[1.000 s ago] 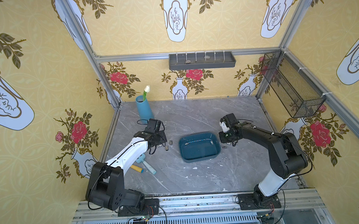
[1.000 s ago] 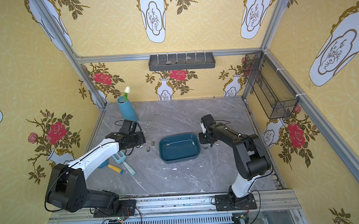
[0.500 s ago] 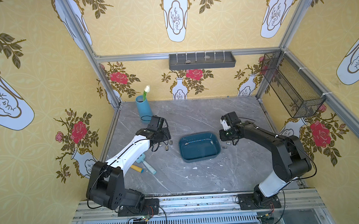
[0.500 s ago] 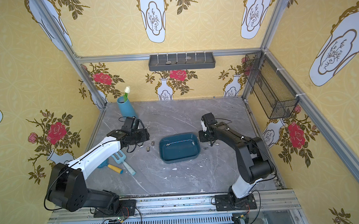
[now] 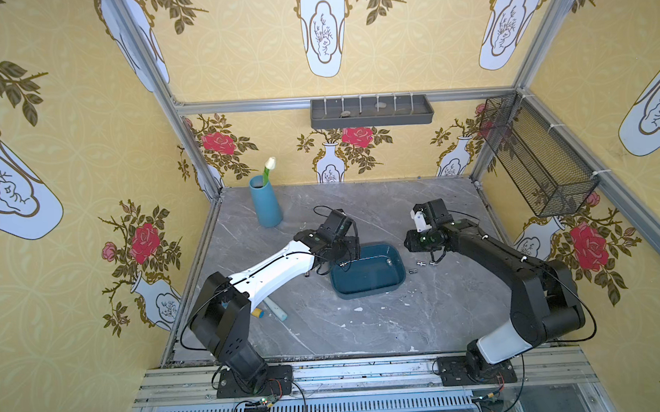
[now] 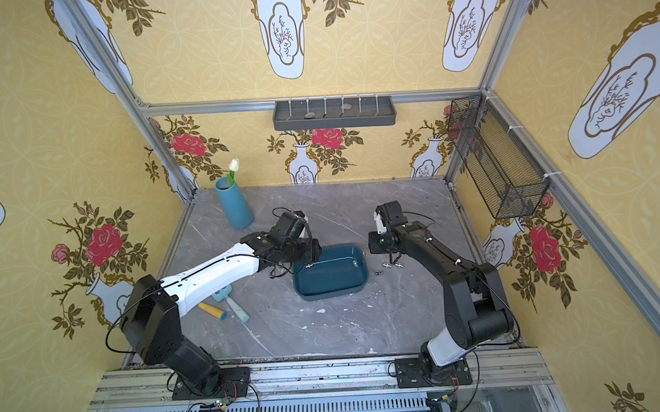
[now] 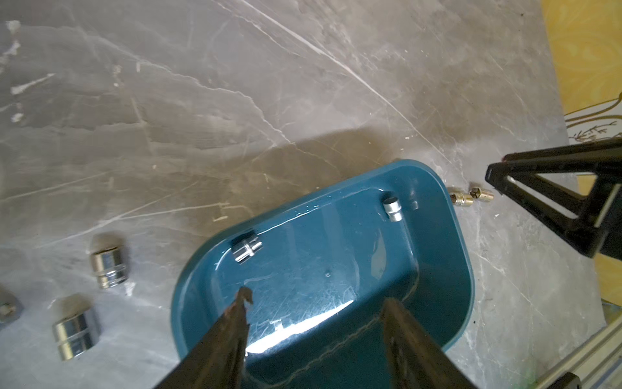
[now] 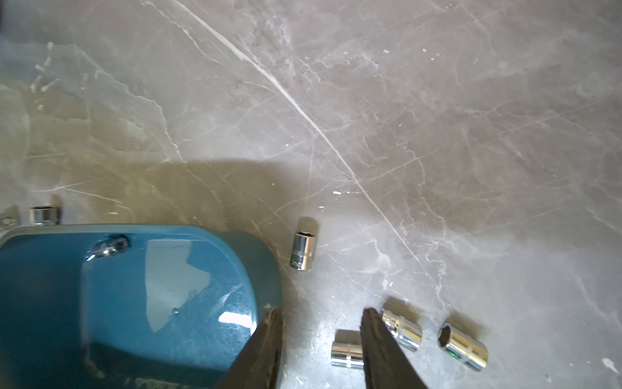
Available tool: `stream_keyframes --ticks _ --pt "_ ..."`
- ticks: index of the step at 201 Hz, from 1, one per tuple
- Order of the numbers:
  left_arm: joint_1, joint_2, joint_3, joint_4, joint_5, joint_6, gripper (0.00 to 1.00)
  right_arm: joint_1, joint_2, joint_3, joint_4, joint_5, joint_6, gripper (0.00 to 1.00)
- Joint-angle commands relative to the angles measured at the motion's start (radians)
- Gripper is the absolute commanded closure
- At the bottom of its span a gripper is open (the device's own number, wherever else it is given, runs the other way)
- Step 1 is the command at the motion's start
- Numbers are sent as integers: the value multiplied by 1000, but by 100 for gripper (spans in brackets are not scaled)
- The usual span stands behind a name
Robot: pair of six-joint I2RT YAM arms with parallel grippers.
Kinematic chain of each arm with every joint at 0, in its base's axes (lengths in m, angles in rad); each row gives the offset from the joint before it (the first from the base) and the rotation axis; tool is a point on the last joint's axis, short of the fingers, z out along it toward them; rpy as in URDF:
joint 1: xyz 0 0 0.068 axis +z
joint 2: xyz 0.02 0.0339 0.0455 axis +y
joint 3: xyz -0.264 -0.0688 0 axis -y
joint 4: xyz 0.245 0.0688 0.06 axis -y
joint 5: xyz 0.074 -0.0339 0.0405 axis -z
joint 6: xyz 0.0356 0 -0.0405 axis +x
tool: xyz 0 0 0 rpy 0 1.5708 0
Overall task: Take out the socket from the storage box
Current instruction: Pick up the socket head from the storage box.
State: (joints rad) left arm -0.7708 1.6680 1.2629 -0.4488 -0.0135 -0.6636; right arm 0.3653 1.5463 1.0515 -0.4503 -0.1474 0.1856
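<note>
Jaws of left gripper [image 7: 318,298] gape empty above storage box [image 7: 447,242]; right gripper [image 8: 321,311] parted, empty, well above the table.

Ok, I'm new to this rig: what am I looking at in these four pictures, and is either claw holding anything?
These are two robot arms, a left arm and a right arm, each ending in a two-finger gripper. Two pictures look down on the whole scene from above and are nearly identical. The other two come from cameras on the wrists, looking past the fingers. On the grey table sits the teal box. Inside it one socket lies at the left end and another socket at the right end. More sockets lie on the table on both sides of the box. A blue vase stands at the back. The left gripper hovers open over the box; the right gripper is open beside it. Neither holds anything.
</note>
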Motion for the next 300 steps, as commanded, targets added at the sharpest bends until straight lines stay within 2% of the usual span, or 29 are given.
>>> stream_keyframes --ticks 1,37,129,226,300 --pt "-38 66 42 41 28 -15 33 -2 -9 6 -10 -31 34 54" --pt "-92 174 110 72 38 -51 34 0 0 4 2 -57 69 53" --pt "-134 377 220 118 39 -54 39 3 50 -4 50 -119 150 52" --pt "-170 484 287 130 -57 -27 45 5 97 -2 78 -151 244 52" --pt "-170 521 297 141 -125 18 48 39 162 38 52 -112 327 53"
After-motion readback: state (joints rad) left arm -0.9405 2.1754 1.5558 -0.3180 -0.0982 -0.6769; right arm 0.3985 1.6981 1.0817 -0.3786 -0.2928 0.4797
